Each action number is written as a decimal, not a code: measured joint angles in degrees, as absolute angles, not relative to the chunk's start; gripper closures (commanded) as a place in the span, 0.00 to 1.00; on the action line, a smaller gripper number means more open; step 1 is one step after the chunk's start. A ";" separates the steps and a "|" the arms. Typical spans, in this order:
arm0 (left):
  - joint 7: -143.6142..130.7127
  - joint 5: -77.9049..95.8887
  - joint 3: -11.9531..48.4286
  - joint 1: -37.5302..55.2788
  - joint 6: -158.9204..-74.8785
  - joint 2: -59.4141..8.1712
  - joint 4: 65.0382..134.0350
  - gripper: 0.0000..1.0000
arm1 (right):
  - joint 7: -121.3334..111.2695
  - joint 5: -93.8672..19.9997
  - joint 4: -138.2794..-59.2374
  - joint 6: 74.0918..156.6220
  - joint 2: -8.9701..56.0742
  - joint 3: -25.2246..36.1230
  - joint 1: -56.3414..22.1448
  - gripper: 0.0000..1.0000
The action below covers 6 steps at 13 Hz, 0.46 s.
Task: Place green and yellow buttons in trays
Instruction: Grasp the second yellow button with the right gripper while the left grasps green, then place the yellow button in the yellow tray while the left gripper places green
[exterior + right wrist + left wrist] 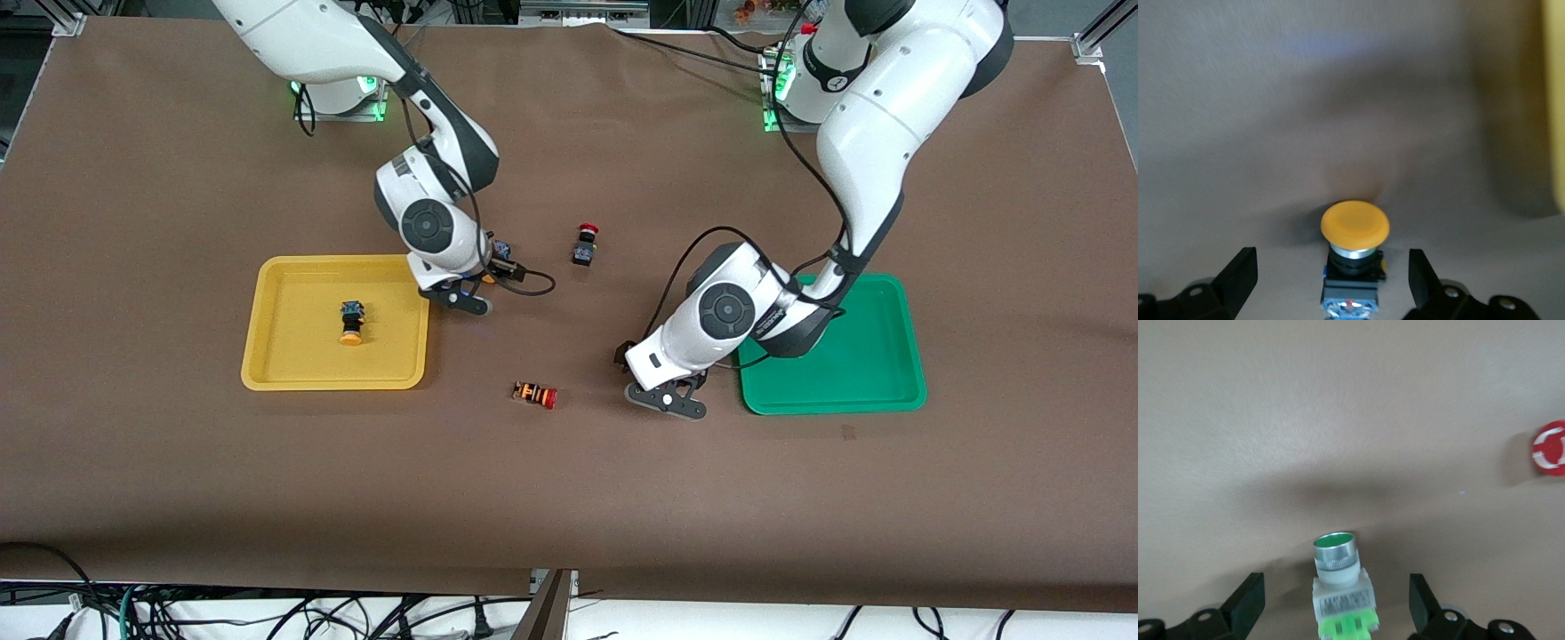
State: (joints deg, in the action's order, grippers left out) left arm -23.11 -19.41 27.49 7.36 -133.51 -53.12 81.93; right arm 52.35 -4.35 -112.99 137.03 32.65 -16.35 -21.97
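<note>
Brown table (178, 462), claws (1337, 603) (1331, 280) spread around buttons

Even bright light, soft shadows, blurry wrist views

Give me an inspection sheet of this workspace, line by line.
Surface: brown table.
Job's things: yellow tray holds one yellow button; green tray holds none; green button and second yellow button on the cloth.
Clutter: two red-capped buttons.
Grippers: left gripper open around the green button; right gripper open around the second yellow button.
Cables: on both arms, below the table edge.
Surroundings: metal frame rails, equipment past the far edge.
</note>
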 measured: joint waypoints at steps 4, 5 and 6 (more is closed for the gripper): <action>-25.57 -19.51 21.96 14.25 -133.65 -53.14 81.57 1.00 | 53.66 -4.32 -114.10 139.85 33.39 -16.51 -22.88 1.00; -25.66 -19.51 21.67 14.07 -133.53 -52.78 81.50 1.00 | 53.73 -4.31 -114.06 139.71 33.07 -16.51 -22.86 1.00; -25.67 -19.51 21.47 13.58 -133.19 -52.32 81.34 1.00 | 53.48 -4.19 -113.91 138.74 32.58 -16.47 -22.74 1.00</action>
